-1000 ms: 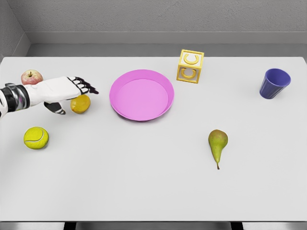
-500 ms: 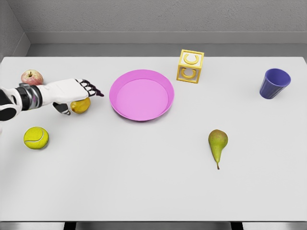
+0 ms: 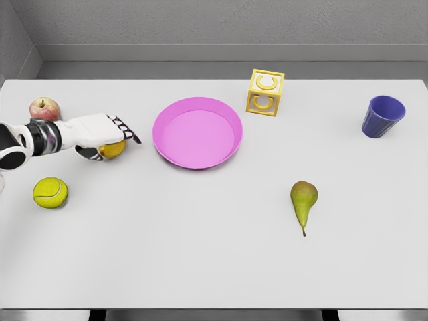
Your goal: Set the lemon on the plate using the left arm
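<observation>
The yellow lemon (image 3: 113, 151) lies on the white table, left of the pink plate (image 3: 229, 150), and only its lower part shows. My left hand (image 3: 115, 141) lies right over it, coming in from the left edge. Its dark-tipped fingers (image 3: 127, 130) stretch across the lemon's top toward the plate, and the thumb curls at the lemon's left side. The fingers are still spread, not wrapped around the fruit. The plate has nothing in it. My right arm is out of view.
A red apple (image 3: 45, 108) sits behind the left forearm and a tennis ball (image 3: 51, 192) in front of it. A yellow letter block (image 3: 265, 93) stands behind the plate, a blue cup (image 3: 383, 116) at far right, a pear (image 3: 303, 201) at front right.
The left hand has moved slightly right and dropped lower over the lemon, covering more of it. The thumb has come in beside the fruit. The lemon has not moved.
</observation>
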{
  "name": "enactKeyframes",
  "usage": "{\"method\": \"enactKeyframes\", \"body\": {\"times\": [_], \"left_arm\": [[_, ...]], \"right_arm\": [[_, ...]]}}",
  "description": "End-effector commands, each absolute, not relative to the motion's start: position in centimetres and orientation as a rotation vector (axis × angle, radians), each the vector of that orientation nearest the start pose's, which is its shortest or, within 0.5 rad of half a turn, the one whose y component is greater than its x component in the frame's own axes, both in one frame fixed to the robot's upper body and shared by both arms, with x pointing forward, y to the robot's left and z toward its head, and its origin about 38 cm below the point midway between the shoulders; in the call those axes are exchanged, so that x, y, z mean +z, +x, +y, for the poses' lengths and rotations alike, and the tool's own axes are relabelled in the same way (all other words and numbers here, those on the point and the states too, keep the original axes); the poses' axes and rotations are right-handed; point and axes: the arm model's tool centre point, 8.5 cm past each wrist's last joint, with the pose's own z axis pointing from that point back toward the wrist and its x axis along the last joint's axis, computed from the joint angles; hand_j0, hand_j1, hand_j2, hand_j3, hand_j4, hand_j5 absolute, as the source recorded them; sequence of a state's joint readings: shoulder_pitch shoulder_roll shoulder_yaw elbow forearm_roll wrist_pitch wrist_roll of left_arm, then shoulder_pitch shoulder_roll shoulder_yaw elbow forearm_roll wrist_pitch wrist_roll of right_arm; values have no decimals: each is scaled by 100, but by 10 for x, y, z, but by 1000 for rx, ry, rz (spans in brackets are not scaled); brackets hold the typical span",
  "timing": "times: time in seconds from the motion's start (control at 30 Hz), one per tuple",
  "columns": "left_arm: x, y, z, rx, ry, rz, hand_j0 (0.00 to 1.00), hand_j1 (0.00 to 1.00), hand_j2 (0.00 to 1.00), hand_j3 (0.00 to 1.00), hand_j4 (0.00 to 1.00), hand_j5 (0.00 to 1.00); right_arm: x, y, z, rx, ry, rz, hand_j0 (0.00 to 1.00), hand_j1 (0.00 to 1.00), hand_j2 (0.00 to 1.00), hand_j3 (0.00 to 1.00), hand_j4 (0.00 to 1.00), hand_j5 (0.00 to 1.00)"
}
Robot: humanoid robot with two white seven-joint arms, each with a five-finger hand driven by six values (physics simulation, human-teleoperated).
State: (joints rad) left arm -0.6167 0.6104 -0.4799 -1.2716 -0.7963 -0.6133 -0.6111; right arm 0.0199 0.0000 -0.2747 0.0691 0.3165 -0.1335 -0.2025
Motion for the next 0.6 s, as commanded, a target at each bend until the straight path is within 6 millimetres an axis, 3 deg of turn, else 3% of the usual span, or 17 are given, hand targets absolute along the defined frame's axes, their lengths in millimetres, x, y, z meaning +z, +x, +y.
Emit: {"method": "enactKeyframes", "body": {"times": [0.0, 0.13, 0.37, 0.57], "left_arm": [[162, 466, 296, -2187, 561, -1115, 80, 80, 80, 80, 80, 80], [158, 465, 294, -2206, 554, -1100, 81, 81, 81, 81, 81, 81], [157, 465, 294, -2214, 561, -1089, 65, 65, 65, 65, 65, 65], [158, 465, 294, -2212, 561, -1091, 63, 63, 63, 63, 63, 63]], "right_arm": [[-257, -21, -281, 36, -267, -50, 100, 100, 100, 100, 100, 100], [-257, -21, -281, 37, -266, -50, 100, 100, 100, 100, 100, 100], [-257, -21, -281, 37, -266, -50, 100, 100, 100, 100, 100, 100], [-257, -21, -281, 37, -266, -50, 100, 100, 100, 100, 100, 100]]}}
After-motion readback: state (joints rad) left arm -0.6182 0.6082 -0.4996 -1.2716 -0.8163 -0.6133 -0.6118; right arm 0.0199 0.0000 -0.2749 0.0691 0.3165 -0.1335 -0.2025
